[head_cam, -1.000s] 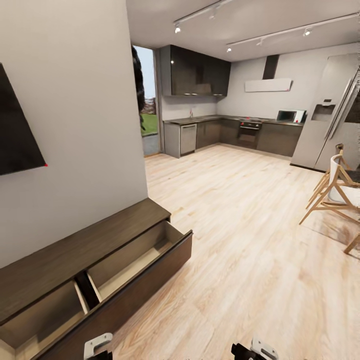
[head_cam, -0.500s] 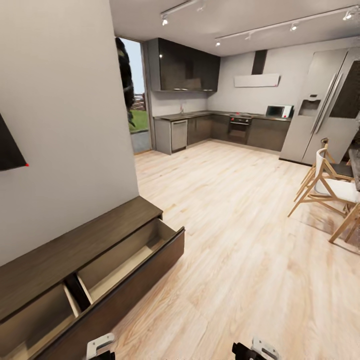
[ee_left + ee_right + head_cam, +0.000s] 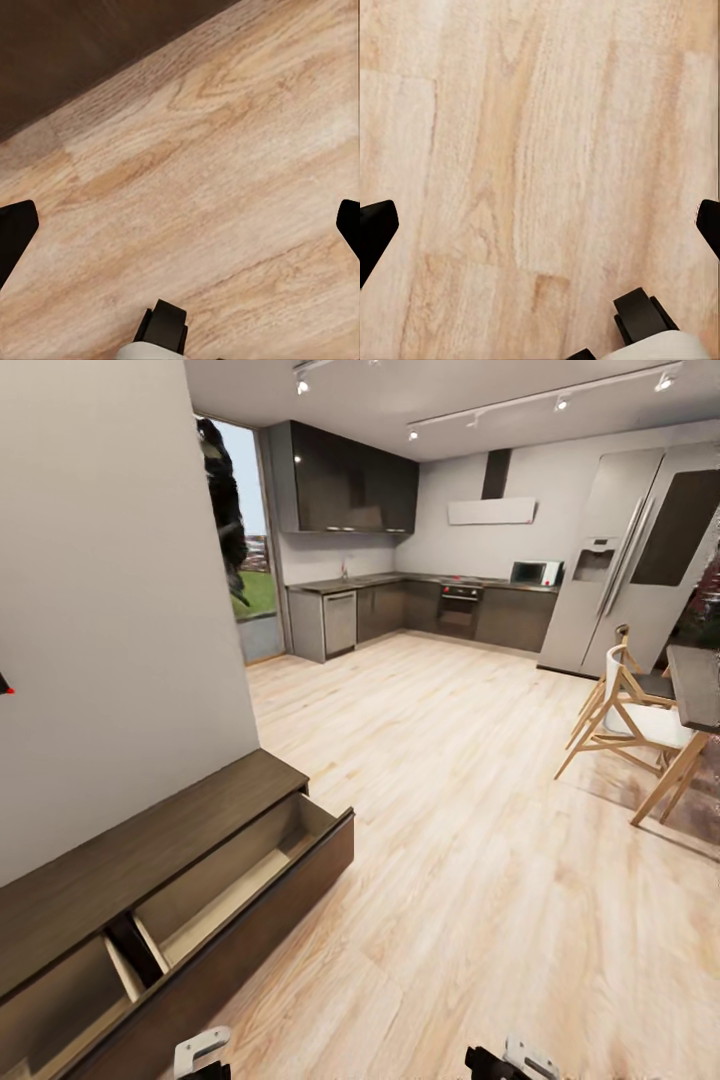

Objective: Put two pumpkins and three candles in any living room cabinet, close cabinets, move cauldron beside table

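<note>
The long low dark-brown wood cabinet (image 3: 150, 880) stands against the grey wall (image 3: 110, 610), both pale-lined drawers pulled out; the left gripper (image 3: 180, 225) and right gripper (image 3: 540, 225) hang wide apart, empty, over the light plank floor (image 3: 480, 840).

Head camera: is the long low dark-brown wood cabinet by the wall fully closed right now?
No: the long low dark-brown wood cabinet has its wide drawer pulled out, showing pale beige insides.
</note>
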Motion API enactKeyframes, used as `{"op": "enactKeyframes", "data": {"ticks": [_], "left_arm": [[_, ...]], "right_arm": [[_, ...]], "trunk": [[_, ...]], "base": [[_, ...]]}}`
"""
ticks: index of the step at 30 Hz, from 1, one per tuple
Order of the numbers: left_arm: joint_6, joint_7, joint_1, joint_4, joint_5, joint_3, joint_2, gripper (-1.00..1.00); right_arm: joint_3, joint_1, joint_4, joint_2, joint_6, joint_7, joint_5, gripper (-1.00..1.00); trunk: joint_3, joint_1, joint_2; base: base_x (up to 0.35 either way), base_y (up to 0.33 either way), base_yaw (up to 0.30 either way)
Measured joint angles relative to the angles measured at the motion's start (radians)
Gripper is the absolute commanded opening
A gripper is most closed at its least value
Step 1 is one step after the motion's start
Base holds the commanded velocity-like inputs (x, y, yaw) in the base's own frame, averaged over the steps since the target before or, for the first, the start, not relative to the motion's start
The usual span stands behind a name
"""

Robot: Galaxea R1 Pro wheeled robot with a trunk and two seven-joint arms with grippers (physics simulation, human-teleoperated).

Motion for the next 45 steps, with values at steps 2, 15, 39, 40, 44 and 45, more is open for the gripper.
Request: {"op": "enactKeyframes", "data": {"ticks": [2, 15, 39, 40, 44, 45], "left_arm": [[0.000, 0.000, 0.000, 0.000, 0.000, 0.000, -0.001, 1.00], [-0.001, 0.000, 0.000, 0.000, 0.000, 0.001, -0.001, 1.00], [-0.004, 0.000, 0.000, -0.010, -0.002, -0.012, -0.020, 1.00], [-0.004, 0.000, 0.000, -0.011, -0.002, -0.013, -0.020, 1.00], [-0.004, 0.000, 0.000, -0.012, -0.002, -0.016, -0.020, 1.00], [-0.005, 0.000, 0.001, -0.012, -0.002, -0.016, -0.019, 1.00]], "right_arm": [[0.000, 0.000, 0.000, 0.001, 0.000, 0.000, 0.000, 1.00], [0.000, 0.000, 0.002, 0.001, -0.001, 0.000, -0.001, 1.00], [0.000, 0.000, 0.004, 0.001, -0.007, 0.000, -0.002, 1.00], [0.000, 0.000, 0.004, 0.001, -0.008, 0.000, -0.002, 1.00], [-0.001, 0.000, 0.004, 0.001, -0.008, 0.000, -0.002, 1.00], [0.000, 0.000, 0.003, 0.001, -0.008, 0.000, -0.002, 1.00]], "trunk": [[-0.003, 0.000, 0.000], [-0.023, 0.000, 0.000], [-0.059, 0.000, 0.000], [-0.060, 0.000, 0.000], [-0.066, 0.000, 0.000], [-0.068, 0.000, 0.000]], "base": [[0.000, 0.000, -0.136], [0.000, 0.000, -0.136], [0.000, 0.000, -0.136], [-0.006, 0.000, -0.133], [-0.075, 0.000, -0.104], [-0.179, 0.000, -0.036]]}}
